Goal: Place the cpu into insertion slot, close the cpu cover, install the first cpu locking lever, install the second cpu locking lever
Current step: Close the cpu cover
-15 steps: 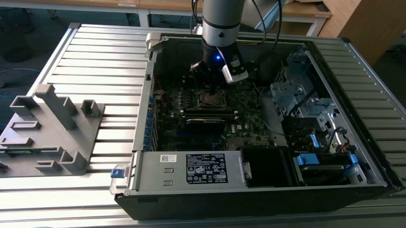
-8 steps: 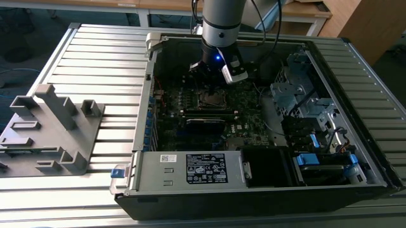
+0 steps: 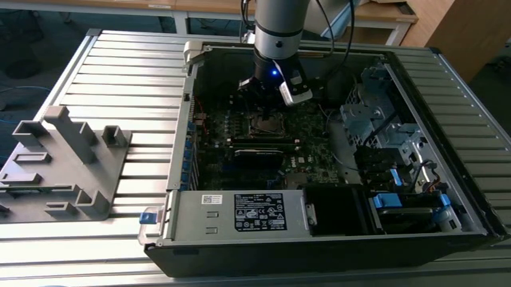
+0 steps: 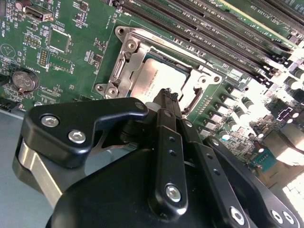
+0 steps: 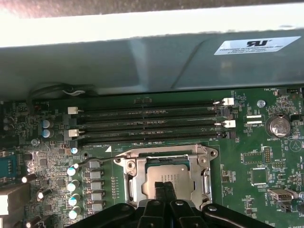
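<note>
The cpu lies flat in the insertion slot, its dull silver face showing. The cpu cover is a silver frame lying down around the chip. A thin wire lever sticks out sideways from the socket, and a curved lever handle sits along another edge. My gripper hangs just over the chip's near edge with its two black fingers pressed together and nothing between them. In the exterior view the gripper is low inside the case, right above the socket.
Long black memory slots run beside the socket, backed by the grey case wall. A coin battery and capacitors flank it. The labelled power supply box, drive cage and a grey fixture stand farther off.
</note>
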`<state>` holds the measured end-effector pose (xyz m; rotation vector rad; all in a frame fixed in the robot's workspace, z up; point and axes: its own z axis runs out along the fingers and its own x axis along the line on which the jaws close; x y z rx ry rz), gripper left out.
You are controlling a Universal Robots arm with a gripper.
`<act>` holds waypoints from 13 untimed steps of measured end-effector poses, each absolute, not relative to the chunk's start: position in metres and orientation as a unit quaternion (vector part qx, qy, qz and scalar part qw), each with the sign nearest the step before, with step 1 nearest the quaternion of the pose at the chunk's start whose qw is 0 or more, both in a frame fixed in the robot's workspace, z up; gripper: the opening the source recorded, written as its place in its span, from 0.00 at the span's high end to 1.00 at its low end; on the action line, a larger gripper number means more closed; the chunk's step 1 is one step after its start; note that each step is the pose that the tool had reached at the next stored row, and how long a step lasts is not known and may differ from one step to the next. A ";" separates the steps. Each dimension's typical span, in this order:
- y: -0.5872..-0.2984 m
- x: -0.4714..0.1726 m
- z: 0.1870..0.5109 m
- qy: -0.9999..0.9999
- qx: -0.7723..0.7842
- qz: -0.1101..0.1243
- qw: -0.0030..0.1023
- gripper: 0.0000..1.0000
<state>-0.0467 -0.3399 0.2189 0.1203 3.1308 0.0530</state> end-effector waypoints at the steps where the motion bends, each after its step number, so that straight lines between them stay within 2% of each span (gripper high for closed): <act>1: -0.340 -0.047 0.219 0.999 0.038 0.017 0.004 0.89; 13: -0.340 -0.049 0.219 0.999 0.038 0.017 0.004 0.89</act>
